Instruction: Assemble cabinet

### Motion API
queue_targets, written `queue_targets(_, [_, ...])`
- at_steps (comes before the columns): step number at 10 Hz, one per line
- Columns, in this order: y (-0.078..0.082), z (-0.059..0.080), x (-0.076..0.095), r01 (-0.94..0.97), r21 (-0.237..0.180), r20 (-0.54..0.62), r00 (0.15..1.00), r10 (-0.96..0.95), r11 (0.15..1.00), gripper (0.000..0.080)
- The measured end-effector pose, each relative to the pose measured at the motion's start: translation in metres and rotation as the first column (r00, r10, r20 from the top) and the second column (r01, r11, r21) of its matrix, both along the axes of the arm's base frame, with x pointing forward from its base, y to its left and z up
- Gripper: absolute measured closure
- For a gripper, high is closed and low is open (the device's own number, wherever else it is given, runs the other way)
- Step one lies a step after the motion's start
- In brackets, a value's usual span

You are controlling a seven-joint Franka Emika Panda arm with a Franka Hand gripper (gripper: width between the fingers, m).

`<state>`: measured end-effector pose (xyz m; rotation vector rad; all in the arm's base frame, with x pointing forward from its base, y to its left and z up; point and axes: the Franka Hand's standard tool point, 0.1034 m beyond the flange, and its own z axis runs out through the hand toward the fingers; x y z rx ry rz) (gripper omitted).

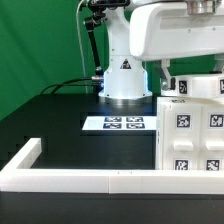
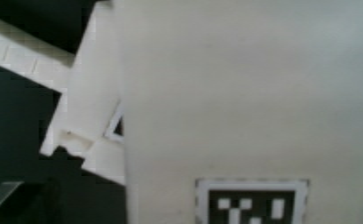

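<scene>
While the cabinet body [image 1: 190, 125] stands just beside the marker board [image 1: 114, 123], on the exterior view's right of it, the gripper [image 1: 160, 78] is seen at the body's upper edge. Whether anything is gripped cannot be told. Most joining is judged done.

The cabinet body [image 1: 190, 130] stands on the table [image 1: 60, 120] at the exterior view's right, directly under my arm [image 1: 170, 30]. The marker board [image 1: 115, 123] lies flat beside it toward the exterior view's left, just before my base [image 1: 124, 80]. The rim bar [image 1: 100, 181] runs along the table's front, the cabinet body just behind it, and turns back at the exterior view's left.
</scene>
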<state>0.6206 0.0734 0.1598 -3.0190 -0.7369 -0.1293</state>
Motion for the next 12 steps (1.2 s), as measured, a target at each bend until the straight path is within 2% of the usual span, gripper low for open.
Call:
queue_targets(5, [0.011,-0.007,-0.012,0.041,0.001,-0.032,0.999,-0.041,0.999,0.0002])
queue_targets(8, [0.012,-0.007,-0.011,0.040,0.001,-0.034,0.999,-0.040,0.999,0.0002])
queue_targets(10, [0.013,-0.007,-0.010,0.049,0.001,-0.034,0.998,-0.048,0.999,0.0259])
queue_targets(12, [0.011,-0.008,-0.010,0.051,0.000,-0.035,0.998,-0.051,0.999,0.0259])
